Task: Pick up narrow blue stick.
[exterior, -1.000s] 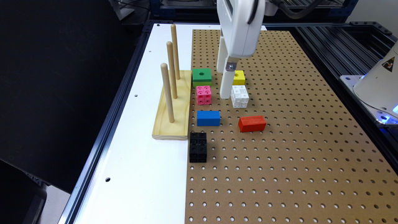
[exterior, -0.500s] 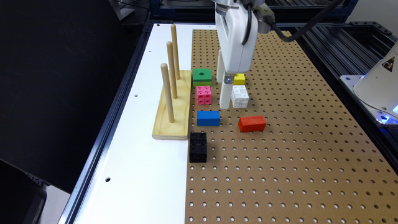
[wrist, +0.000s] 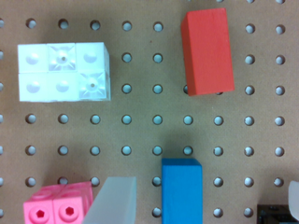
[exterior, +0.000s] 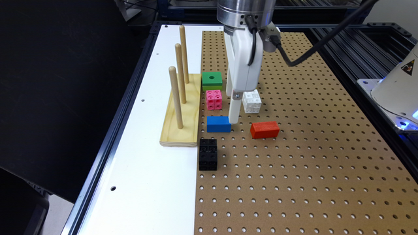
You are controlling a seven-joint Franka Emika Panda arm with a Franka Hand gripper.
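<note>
While the white gripper (exterior: 233, 120) hangs low over the pegboard (exterior: 310, 156), the narrow blue stick (exterior: 218, 124) lies flat on the board, and that stick is our landmark. In the exterior view the fingertip comes down right at the stick's far corner on the exterior view's right, too close to tell whether they touch. From the wrist view one pale finger (wrist: 112, 200) shows beside the stick (wrist: 182, 191), a sliver of the other sits at the frame edge, so the jaws stand wide apart with the stick between them and nothing gripped. The stick is cut off by the wrist frame's edge. Beyond the stick in the exterior view sits a pink studded cube (exterior: 214, 99), and further on a green block (exterior: 212, 80) with a hole. A white studded cube (exterior: 252, 101) is partly hidden behind the gripper. A red block (exterior: 265, 129) lies near the stick on the exterior view's right, a black brick (exterior: 208, 154) just in front, and a wooden peg stand (exterior: 183, 114) on its other side.
</note>
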